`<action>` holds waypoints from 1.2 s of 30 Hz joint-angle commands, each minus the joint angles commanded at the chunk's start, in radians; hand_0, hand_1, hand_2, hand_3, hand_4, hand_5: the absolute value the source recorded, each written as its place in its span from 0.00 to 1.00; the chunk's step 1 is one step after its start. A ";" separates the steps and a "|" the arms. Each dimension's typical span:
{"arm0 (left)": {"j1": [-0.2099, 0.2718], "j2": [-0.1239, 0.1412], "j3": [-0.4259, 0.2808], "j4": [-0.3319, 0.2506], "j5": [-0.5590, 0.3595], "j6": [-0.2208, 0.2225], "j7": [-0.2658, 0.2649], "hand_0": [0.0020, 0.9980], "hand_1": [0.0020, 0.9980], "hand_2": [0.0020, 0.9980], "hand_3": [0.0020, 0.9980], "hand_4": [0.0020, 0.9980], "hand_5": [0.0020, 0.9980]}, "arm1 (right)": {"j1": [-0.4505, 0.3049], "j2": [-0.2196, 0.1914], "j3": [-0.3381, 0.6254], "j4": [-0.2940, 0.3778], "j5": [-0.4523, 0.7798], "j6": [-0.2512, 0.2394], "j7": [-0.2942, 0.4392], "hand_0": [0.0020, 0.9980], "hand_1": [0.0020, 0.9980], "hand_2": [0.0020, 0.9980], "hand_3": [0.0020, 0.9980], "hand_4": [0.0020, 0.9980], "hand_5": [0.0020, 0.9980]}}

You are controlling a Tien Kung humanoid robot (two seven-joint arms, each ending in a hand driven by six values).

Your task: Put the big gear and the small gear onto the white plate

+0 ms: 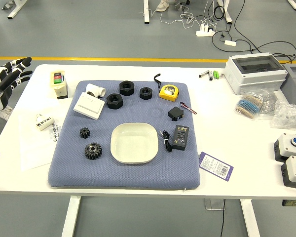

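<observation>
- Hanging spread, holding nothing: fingers [21, 65] of the black-and-white left hand [2, 87].
- Right of them, nearer the robot: small black toothed gear [85, 132], big black toothed gear [93, 151].
- Farther right: rounded white plate [134, 143]; neither gear placed, both to go.

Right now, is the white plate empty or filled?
Empty: the white plate shows bare inside; the big gear and small gear lie on the mat.

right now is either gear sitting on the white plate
No, the big gear and the small gear both lie on the blue mat, left of the white plate.
</observation>
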 joint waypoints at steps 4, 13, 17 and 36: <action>0.002 0.003 0.001 -0.003 0.025 0.004 0.003 0.85 0.83 0.89 0.82 1.00 0.64 | 0.000 0.000 -0.002 0.000 0.001 0.000 -0.001 0.65 0.67 0.77 0.58 0.78 0.74; 0.084 0.052 0.014 -0.217 0.386 -0.102 0.116 0.83 0.81 0.89 0.86 1.00 0.44 | 0.000 0.000 0.002 -0.001 0.002 -0.001 0.003 0.65 0.67 0.76 0.58 0.78 0.74; 0.121 0.066 0.031 -0.300 0.555 -0.141 0.137 0.76 0.76 0.83 0.86 1.00 0.36 | 0.000 -0.001 0.001 -0.002 0.004 -0.001 0.005 0.65 0.67 0.76 0.58 0.78 0.74; 0.224 0.077 0.198 -0.546 1.213 -0.179 0.210 0.70 0.73 0.79 0.84 1.00 0.26 | 0.001 0.001 -0.001 -0.003 0.007 -0.004 0.006 0.65 0.67 0.76 0.58 0.78 0.74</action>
